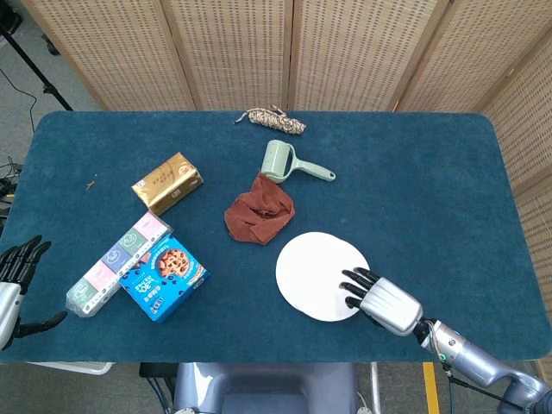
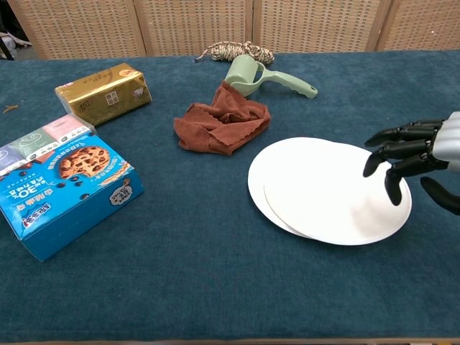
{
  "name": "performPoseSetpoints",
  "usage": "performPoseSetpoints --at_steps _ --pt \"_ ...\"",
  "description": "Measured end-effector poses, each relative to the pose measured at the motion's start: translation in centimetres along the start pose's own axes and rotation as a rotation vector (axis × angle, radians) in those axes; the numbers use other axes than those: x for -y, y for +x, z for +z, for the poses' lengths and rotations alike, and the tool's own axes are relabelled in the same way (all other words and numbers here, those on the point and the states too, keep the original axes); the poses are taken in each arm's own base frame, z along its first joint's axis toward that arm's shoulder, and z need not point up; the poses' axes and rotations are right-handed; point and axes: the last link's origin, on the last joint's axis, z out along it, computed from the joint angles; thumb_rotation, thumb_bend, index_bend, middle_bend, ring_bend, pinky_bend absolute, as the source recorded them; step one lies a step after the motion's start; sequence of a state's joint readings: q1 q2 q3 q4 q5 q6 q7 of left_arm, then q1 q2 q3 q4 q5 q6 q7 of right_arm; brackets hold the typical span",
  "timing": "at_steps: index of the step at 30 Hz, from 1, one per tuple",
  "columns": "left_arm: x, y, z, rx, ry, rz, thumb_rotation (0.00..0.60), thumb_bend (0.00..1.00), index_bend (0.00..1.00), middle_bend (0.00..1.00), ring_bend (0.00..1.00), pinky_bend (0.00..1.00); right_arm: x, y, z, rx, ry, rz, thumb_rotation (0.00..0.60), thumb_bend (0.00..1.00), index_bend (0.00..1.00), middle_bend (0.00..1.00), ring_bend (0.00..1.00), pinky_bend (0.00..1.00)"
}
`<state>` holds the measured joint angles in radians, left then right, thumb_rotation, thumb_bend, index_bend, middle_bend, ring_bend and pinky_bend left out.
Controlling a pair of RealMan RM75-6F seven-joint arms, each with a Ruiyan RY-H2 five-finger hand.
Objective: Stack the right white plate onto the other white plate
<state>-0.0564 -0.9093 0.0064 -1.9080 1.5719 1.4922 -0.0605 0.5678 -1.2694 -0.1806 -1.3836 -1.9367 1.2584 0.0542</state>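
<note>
Two white plates lie stacked just right of the table's centre. The upper plate sits offset to the right on the lower plate, which shows only as a crescent on the left. From the head view they read as one white disc. My right hand hovers at the stack's right rim, fingers apart and bent downward, holding nothing. My left hand hangs off the table's near left corner with its fingers spread and empty.
A brown cloth lies just behind and left of the plates, with a green lint roller and a rope bundle beyond it. A blue cookie box, a tissue pack and a gold box stand at the left.
</note>
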Motion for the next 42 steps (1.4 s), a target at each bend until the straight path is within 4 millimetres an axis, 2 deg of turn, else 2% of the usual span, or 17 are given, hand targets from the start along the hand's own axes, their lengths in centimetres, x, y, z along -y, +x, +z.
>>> performPoseSetpoints --at_steps 7,18,26,33,42 --pt "0.1 0.0 0.1 0.004 0.003 -0.004 0.6 0.0 0.0 0.0 0.0 0.0 -0.4 -0.3 -0.7 0.001 -0.002 -0.03 0.6 0.82 0.57 0.4 0.27 0.27" --pt "0.2 0.2 0.0 0.0 0.002 -0.013 0.6 0.0 0.0 0.0 0.0 0.0 -1.8 -2.1 -3.6 0.063 -0.043 -0.057 0.6 0.82 0.59 0.44 0.3 0.32" --pt "0.1 0.2 -0.1 -0.002 0.0 -0.01 0.6 0.0 0.0 0.0 0.0 0.0 -1.9 -3.2 -4.3 0.095 -0.055 -0.039 0.6 0.82 0.6 0.46 0.33 0.34" --pt "0.0 0.1 0.0 0.004 0.0 -0.008 0.6 0.0 0.0 0.0 0.0 0.0 -1.3 -3.6 -3.9 0.103 -0.043 -0.023 0.6 0.82 0.61 0.47 0.34 0.34" --pt "0.1 0.1 -0.1 0.003 0.0 -0.015 0.6 0.0 0.0 0.0 0.0 0.0 -0.4 -4.3 -1.8 0.12 -0.046 0.012 0.6 0.82 0.6 0.47 0.34 0.34"
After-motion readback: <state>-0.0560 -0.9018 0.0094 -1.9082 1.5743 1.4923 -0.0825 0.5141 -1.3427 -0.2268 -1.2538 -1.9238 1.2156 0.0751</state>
